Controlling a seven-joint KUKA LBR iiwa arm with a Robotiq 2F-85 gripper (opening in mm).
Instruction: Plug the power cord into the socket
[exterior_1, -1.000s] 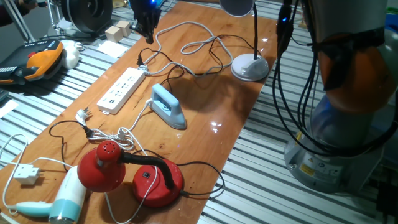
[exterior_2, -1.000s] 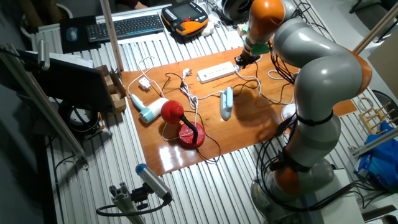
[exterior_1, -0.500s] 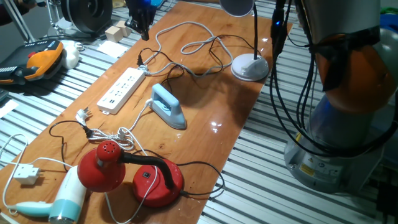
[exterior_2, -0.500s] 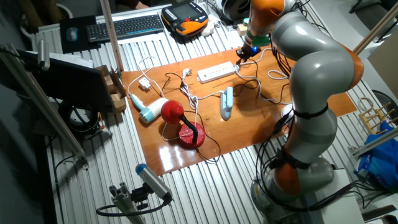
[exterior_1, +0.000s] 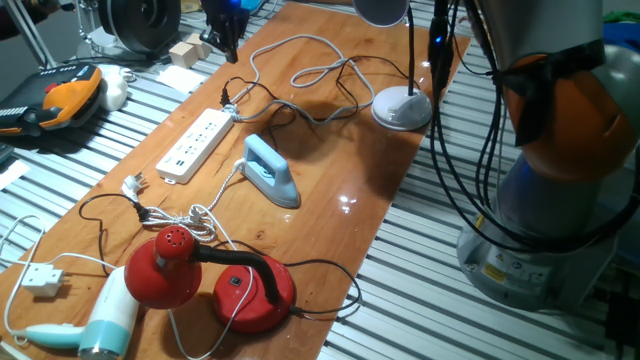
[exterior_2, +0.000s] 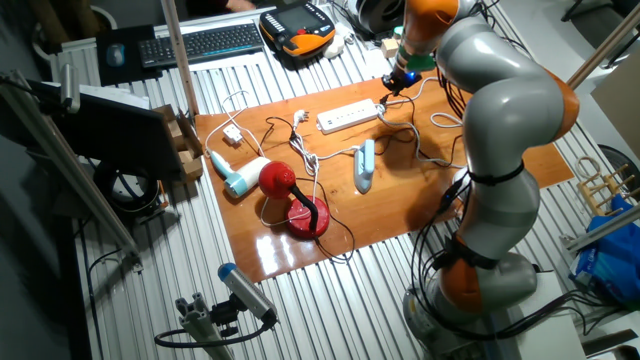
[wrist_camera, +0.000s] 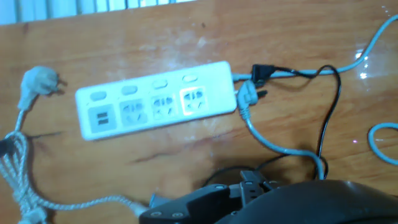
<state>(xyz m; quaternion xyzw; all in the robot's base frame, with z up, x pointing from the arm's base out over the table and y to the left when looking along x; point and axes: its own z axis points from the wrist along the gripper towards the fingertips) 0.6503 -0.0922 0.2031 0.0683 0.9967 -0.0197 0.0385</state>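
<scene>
Since a second ago the gripper (exterior_1: 222, 30) has moved a little sideways at about the same height, in the upper left of the frame, and it carries nothing. Its fingers are together; they show only as a dark shape up there.

Nearest, at the lower left of the fixed view, lies a pale blue hair dryer (exterior_1: 100, 322), and just beside it a red desk lamp (exterior_1: 205, 280) with its round head tipped onto the wooden table (exterior_1: 350, 215). Farther in, mid frame, a light-blue iron (exterior_1: 270, 170) rests flat.

Left of the iron lies the socket (exterior_1: 196, 144), a long white strip set diagonally. In the hand view the socket (wrist_camera: 155, 107) sits across the upper middle, its outlets unoccupied.

Just off its right end in that view is the power cord (wrist_camera: 264, 73), its small black plug lying on the wood close to the strip's end, beside a pale grey plug (wrist_camera: 245, 98). The thin black line loops away toward the right.

Farthest back, upper centre of the fixed view, stands a white lamp base (exterior_1: 402, 106).
</scene>
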